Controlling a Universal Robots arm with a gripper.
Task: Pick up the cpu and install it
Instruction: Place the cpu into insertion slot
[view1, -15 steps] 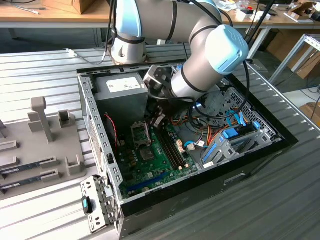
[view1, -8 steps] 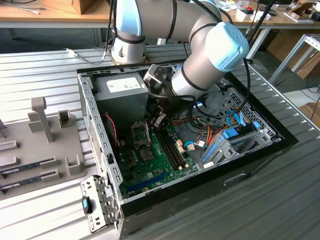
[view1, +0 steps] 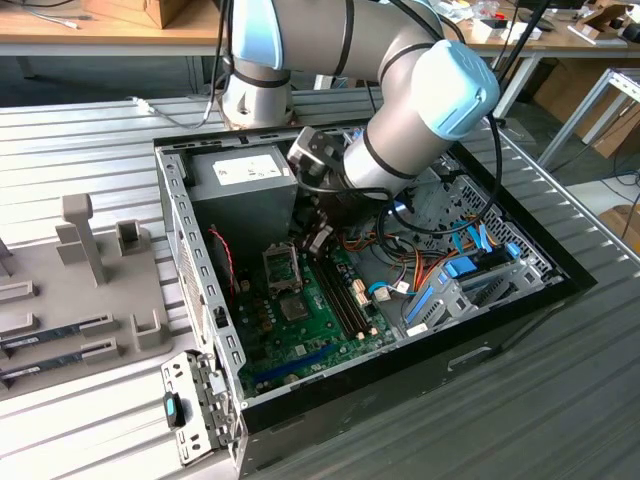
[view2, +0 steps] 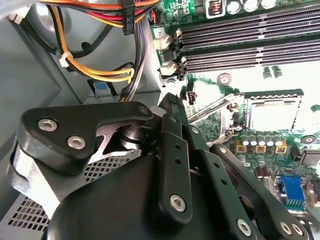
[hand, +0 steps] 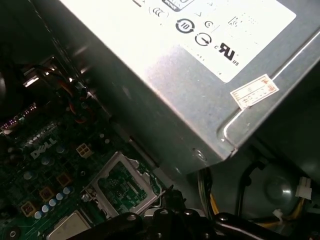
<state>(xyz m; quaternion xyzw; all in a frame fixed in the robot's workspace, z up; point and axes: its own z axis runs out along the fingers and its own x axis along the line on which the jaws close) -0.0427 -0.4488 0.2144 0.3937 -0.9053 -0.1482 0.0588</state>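
The cpu, a small square chip with a shiny silver top, lies flat in the socket on the green motherboard. In the first wrist view the cpu shows beside the socket's metal load frame, which stands flipped open. The socket is near the power supply in the exterior view. My gripper hangs inside the case just above the board, beside the socket and apart from the cpu. Its black body blocks much of the second wrist view. Nothing shows in its grasp.
The grey power supply stands close to the gripper at the back of the case. Memory slots run along the board. Bundled coloured cables lie on the exterior view's right. A grey fixture tray sits outside the case.
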